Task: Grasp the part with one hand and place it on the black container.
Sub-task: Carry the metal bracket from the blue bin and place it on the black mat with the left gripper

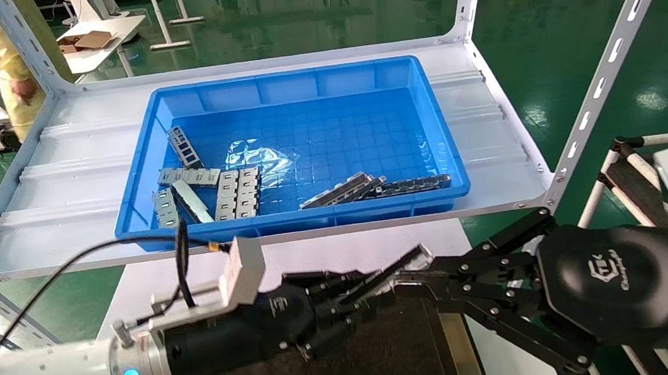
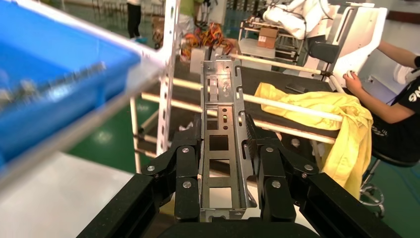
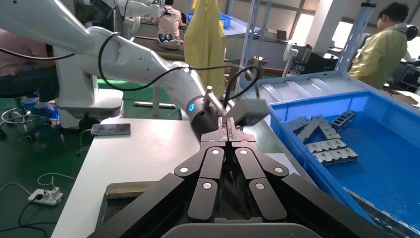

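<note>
My left gripper (image 1: 362, 298) is shut on the part (image 1: 400, 267), a silver-grey channel with rectangular cut-outs, and holds it level above the black container (image 1: 399, 359). In the left wrist view the part (image 2: 223, 129) lies lengthwise between both fingers (image 2: 187, 168) and sticks out well past them. My right gripper (image 1: 403, 286) reaches in from the right, shut with nothing between its pads, its tips well above the part's free end. In the right wrist view the closed gripper (image 3: 228, 130) points at the left gripper's body. The container's brass strip (image 3: 126, 189) shows there too.
The blue bin (image 1: 300, 86) sits on the grey shelf (image 1: 81, 169) behind and holds several more parts (image 1: 205, 190). A slanted shelf upright (image 1: 604, 69) stands at right. A white table (image 3: 143, 153) with a phone (image 3: 111, 129) lies under the container.
</note>
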Controlling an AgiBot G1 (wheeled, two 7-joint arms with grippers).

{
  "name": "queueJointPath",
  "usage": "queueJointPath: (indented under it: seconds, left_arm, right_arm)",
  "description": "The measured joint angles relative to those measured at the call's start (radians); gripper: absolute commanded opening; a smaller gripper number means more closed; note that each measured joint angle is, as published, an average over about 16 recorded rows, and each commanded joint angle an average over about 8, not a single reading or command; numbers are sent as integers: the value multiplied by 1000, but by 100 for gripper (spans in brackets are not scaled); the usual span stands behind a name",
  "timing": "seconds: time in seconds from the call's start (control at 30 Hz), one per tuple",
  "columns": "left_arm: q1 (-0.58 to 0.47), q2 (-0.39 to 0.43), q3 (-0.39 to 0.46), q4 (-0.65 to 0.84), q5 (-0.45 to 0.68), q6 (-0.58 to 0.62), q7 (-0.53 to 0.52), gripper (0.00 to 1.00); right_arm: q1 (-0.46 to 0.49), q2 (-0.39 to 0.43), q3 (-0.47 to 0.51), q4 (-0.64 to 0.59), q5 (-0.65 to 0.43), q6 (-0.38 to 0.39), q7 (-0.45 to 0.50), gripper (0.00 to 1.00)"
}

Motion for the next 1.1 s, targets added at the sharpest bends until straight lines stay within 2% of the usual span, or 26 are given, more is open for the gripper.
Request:
queueJointPath:
  seconds: [0.23,0.5,0.8,1.1]
  left_arm:
    - [146,-9,8,-122,-5,-165,-42,0]
    - [257,32,9,-153,-12,-343,-61,0]
    - [317,133,-11,-95,-32,-519,-48,0]
    - [356,263,-64,-12,-74,-679,10,0]
  right_arm:
    - [0,0,0,0,0,0,0,0]
    - [0,0,-1,0,1,0,0,0]
    - [0,1,-1,0,1,1,-1,0]
    - [0,1,-2,0,1,1,-1,0]
